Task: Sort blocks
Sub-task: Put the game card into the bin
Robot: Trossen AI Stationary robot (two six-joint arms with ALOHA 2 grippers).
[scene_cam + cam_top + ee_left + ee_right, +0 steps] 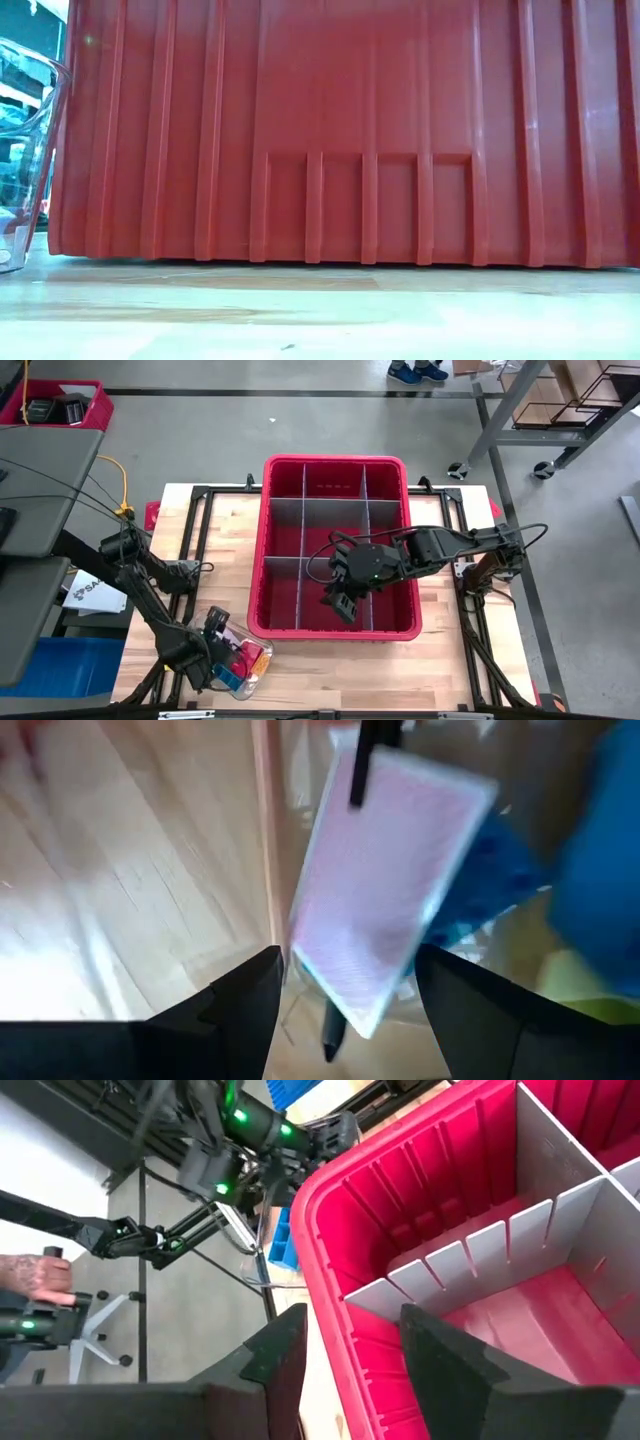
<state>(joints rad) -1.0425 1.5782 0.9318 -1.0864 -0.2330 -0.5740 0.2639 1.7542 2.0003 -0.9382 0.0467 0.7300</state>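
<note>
Coloured blocks (243, 660) (in clear container) beside left gripper (222, 645)

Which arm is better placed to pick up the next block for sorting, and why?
Probably the left. The left gripper is at the clear container holding the blocks near the table's front edge, fingers open. The right gripper hangs open over the red bin, holding nothing, away from the blocks.

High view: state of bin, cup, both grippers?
red bin: upright, grey dividers in, no blocks visible inside.
clear cup: standing on the table, blocks inside.
left gripper: open, at the cup.
right gripper: open, empty, over the bin.
</note>
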